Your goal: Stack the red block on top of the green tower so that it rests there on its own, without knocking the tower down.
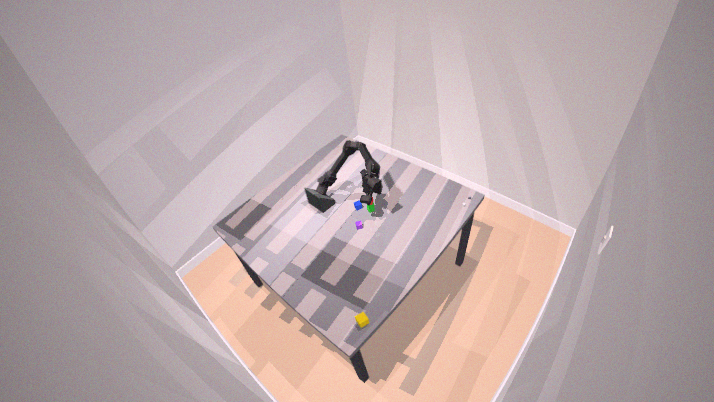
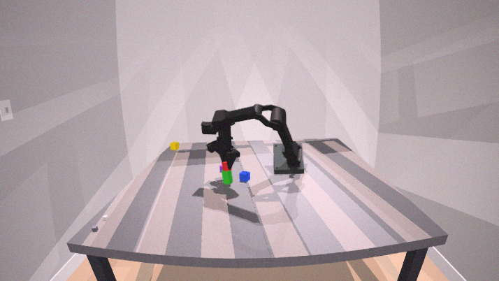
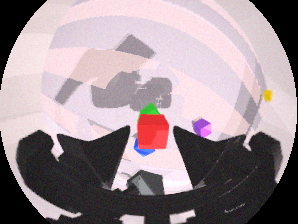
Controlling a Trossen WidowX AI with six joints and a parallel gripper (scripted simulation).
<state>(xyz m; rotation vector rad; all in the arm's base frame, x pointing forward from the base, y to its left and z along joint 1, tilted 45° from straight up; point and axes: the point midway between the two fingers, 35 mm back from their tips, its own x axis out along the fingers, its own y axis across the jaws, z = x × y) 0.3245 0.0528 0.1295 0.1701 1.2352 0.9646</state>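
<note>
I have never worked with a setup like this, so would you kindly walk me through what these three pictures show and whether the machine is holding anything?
The black machine is a jointed robot arm bolted to a striped table. One picture looks down from high in the room, one looks across the table from its side, and the round one comes from a camera on the arm's wrist, looking down between the fingers. At the arm's tip is a gripper with two fingers. A red block sits on top of a green tower; it looks slightly tilted. The fingers stand open on either side of the red block, so nothing is gripped. Also on the table are a blue block, a purple block and, far off at the edge, a yellow block.
</note>
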